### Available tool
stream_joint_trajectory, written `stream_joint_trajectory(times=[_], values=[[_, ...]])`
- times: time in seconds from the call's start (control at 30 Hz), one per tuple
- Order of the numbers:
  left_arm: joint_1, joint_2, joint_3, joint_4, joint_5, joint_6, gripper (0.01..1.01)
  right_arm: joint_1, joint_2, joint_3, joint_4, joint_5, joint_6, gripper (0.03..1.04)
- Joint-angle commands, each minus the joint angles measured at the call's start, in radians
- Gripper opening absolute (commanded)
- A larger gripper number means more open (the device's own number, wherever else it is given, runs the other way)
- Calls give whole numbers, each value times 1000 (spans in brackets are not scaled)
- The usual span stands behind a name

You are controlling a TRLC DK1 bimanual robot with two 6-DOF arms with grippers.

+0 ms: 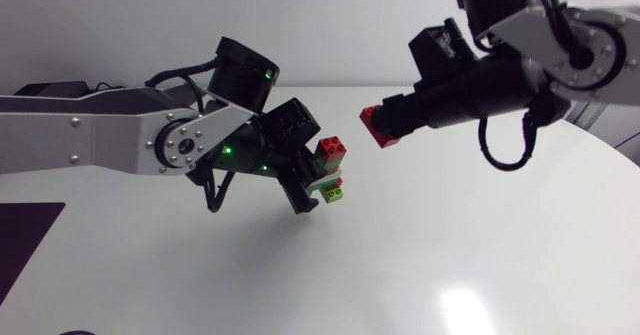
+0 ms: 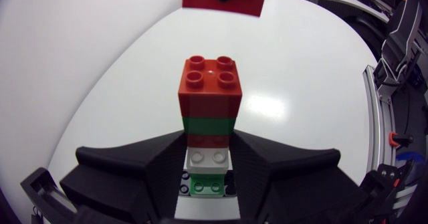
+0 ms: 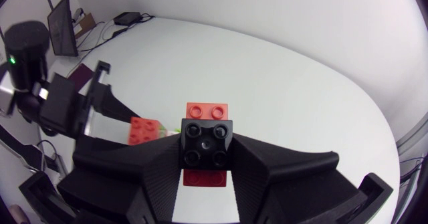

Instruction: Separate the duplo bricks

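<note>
Brick stack [image 2: 208, 107] tight in grip of left hand [image 2: 208, 144]; red brick [image 3: 207, 109] tight in right hand [image 3: 207, 142], apart

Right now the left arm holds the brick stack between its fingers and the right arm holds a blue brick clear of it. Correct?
Not quite: the right gripper holds a red brick, not a blue one, as the head view shows. The rest stands: the left gripper holds the brick stack between its fingers, and the red brick is clear of it.
</note>
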Motion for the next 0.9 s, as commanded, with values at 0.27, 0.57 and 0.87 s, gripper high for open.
stream_joint_trajectory(times=[0.27,0.57,0.87], values=[[6,-64,5,-17,-6,21,213,-10,84,-293,222,69,-71,343],[12,-75,-4,-39,-2,15,213,-11,204,-356,314,89,-60,348],[10,-87,0,-56,14,-2,215,-4,270,-381,346,117,-60,367]])
